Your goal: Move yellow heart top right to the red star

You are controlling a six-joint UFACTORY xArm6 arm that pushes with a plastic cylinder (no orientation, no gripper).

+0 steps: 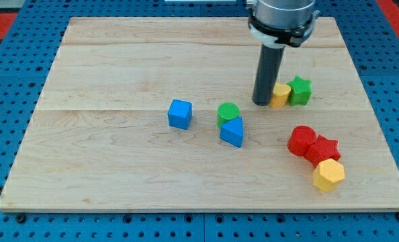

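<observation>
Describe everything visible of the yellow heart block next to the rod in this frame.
The yellow heart is a small, matte yellow block lying flat on the wooden board, in its upper right part. Its left side is hidden behind the rod, so the heart outline cannot be fully made out. My tip sits against its left edge, and the green star touches its right side. It lies above the red star, apart from it.

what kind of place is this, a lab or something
Probably a robotics lab bench: a wooden board lies on a blue perforated mounting plate, small coloured blocks like the red star are scattered on it, and my tip rests beside the yellow heart.
</observation>
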